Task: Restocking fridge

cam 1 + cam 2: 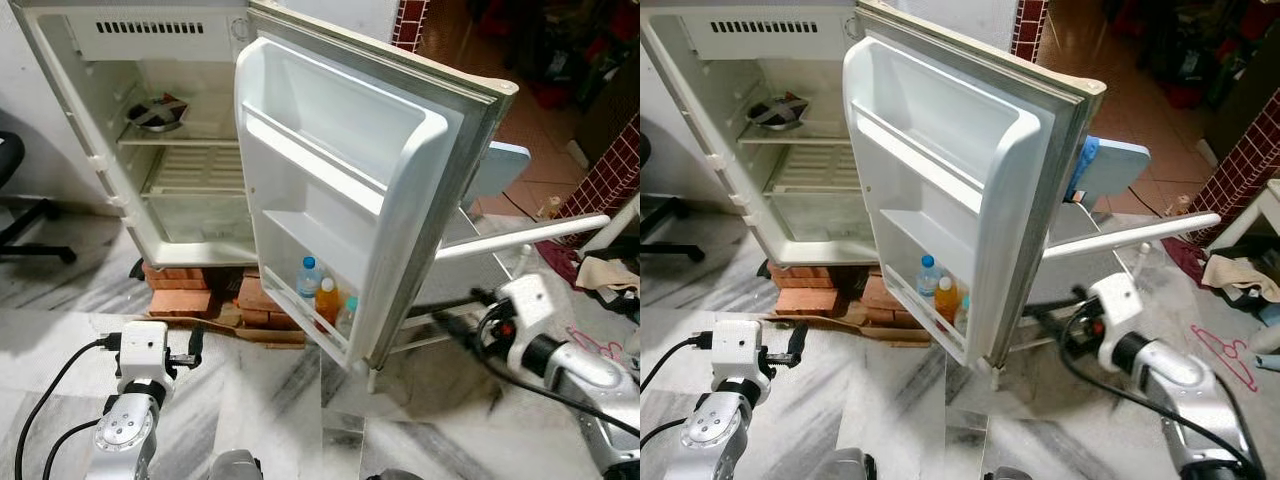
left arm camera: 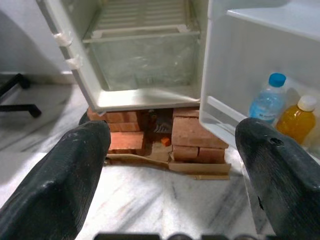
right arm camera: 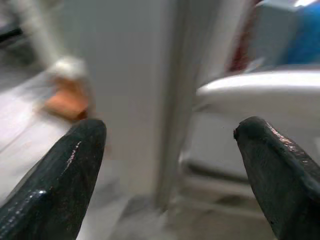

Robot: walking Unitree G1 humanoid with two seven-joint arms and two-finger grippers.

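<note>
Fridge (image 1: pixel 190 215): small white unit raised on bricks (image 1: pixel 180 290), door (image 1: pixel 350 190) swung wide.

Contents: metal bowl (image 1: pixel 157 113) on the fridge's upper shelf; clear-water bottle (image 1: pixel 309 278) and orange-juice bottle (image 1: pixel 326 300) upright, side by side, in the fridge door's lowest rack.

Handling, judged: bottles light to moderate, smooth plastic, likely slippery; grasp mid-body below the cap.

Left end effector (image 2: pixel 175 165): released, empty, low before the fridge.

Right end effector (image 3: pixel 170 150): released, empty, just beside the fridge door's outer edge.
</note>
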